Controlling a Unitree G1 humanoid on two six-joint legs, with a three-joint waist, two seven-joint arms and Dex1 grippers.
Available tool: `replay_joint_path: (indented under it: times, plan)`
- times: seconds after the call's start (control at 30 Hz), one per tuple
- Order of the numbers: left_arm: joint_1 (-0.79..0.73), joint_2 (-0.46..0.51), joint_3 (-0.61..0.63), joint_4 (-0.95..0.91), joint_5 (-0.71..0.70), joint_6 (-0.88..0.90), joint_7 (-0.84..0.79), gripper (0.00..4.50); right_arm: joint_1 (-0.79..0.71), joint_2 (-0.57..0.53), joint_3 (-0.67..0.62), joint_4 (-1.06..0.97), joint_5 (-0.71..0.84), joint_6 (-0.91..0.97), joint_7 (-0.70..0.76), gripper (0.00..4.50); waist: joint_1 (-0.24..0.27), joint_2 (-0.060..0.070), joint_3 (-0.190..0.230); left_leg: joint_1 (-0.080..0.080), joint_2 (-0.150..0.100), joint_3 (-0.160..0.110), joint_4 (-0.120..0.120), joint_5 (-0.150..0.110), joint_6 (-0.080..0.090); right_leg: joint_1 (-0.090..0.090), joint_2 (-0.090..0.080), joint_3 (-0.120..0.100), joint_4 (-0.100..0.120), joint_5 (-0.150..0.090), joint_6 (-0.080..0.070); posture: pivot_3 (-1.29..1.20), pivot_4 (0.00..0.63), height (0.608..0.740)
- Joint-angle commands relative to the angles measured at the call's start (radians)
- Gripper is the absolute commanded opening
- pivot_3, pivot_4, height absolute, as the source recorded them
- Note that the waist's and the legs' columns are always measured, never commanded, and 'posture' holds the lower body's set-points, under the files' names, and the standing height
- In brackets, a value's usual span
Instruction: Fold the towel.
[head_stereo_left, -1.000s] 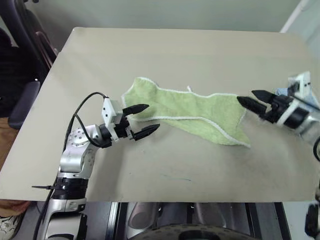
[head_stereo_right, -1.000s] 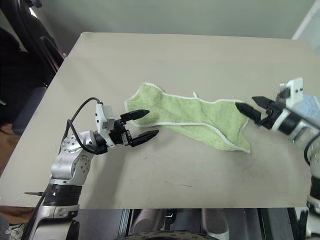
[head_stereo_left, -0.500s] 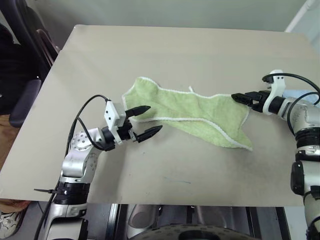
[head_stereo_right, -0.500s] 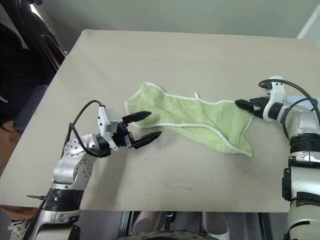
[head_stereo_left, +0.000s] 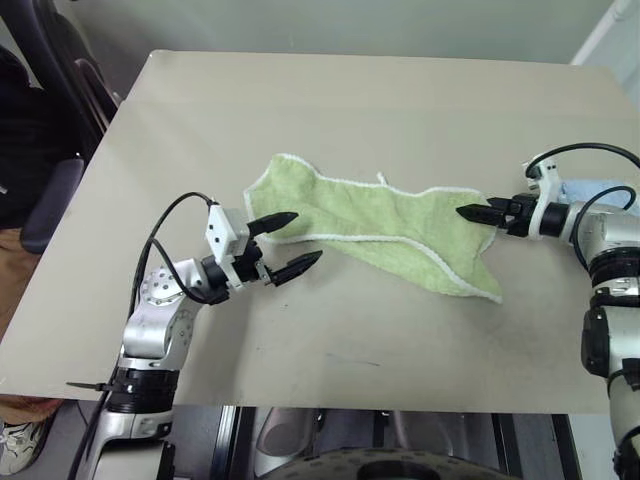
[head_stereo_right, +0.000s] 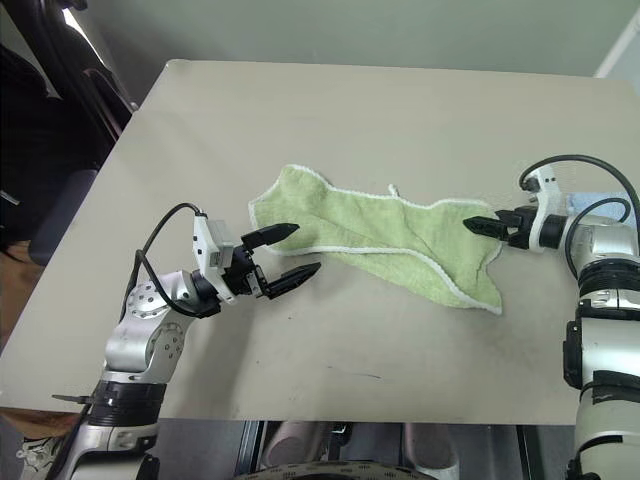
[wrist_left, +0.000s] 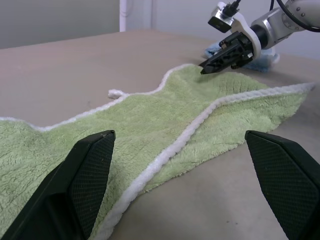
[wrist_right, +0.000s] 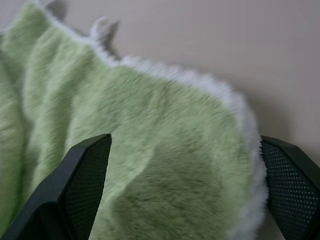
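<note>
Towel (head_stereo_left: 385, 235) lies rumpled mid-desk (head_stereo_left: 330, 110): soft, light, limp terry. Pinch its white-trimmed corners. Your left gripper (head_stereo_left: 283, 243) and right gripper (head_stereo_left: 478, 212) gape, empty, one at each end.

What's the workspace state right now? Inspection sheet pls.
Surface: beige table, bare apart from the items below.
Job's things: towel lies crumpled and partly doubled over, not neatly folded; white loop at its far edge.
Clutter: light blue towel at the table's right edge.
Grippers: left gripper open, at the towel's left end; right gripper open, over the right corner.
Cables: black cable looping off the left arm; another on the right wrist.
Surroundings: dark chair at left.
</note>
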Motion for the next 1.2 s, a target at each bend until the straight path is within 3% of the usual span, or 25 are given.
replay_joint_path:
  times: [0.03,0.33,0.83,0.93,1.1,1.2]
  plan:
    - [-0.005,-0.006,0.003,-0.035,0.0,-0.02,0.009,4.5,-0.014,0.0,-0.012,-0.028,-0.012,-0.029,0.027,3.93,0.0,0.0,0.0,0.0,0.0,0.0,0.0,0.0,0.001,0.0,0.0,0.0,0.001,0.0,0.0,0.0,0.15,0.733]
    - [0.012,-0.007,0.0,-0.052,-0.002,-0.019,0.018,4.5,-0.072,-0.017,-0.035,0.057,-0.045,-0.059,0.009,0.92,-0.002,0.0,0.0,0.006,0.0,0.0,-0.003,-0.001,0.004,0.0,0.0,0.0,0.008,-0.001,-0.005,0.0,0.15,0.733]
    - [0.008,-0.011,-0.006,-0.038,0.017,-0.036,0.021,4.5,-0.071,-0.008,-0.012,0.043,-0.125,-0.195,0.017,0.92,-0.002,0.0,0.0,0.006,0.0,0.0,-0.004,0.0,0.003,0.0,0.0,0.0,0.008,-0.001,-0.005,0.0,0.15,0.733]
    - [0.002,-0.014,-0.012,-0.039,0.019,-0.033,0.02,4.5,-0.065,-0.005,-0.017,0.038,-0.126,-0.186,0.022,1.52,-0.003,0.0,0.0,0.006,0.0,0.0,-0.004,-0.001,0.004,0.0,0.0,0.0,0.008,-0.001,-0.005,0.0,0.15,0.733]
    - [-0.022,-0.012,-0.014,-0.023,0.019,-0.029,0.015,4.5,-0.079,-0.006,-0.004,0.057,-0.138,-0.074,0.038,3.14,-0.001,0.0,0.0,0.006,0.0,0.0,-0.004,0.0,0.003,0.0,0.0,0.0,0.008,-0.001,-0.005,0.0,0.15,0.733]
    - [-0.022,-0.009,-0.016,-0.024,0.019,-0.029,0.011,4.5,-0.072,-0.012,0.021,0.043,-0.15,-0.009,0.079,3.14,-0.002,0.0,0.0,0.006,0.0,0.0,-0.004,0.0,0.002,0.0,0.0,0.0,0.008,-0.001,-0.005,0.0,0.15,0.733]
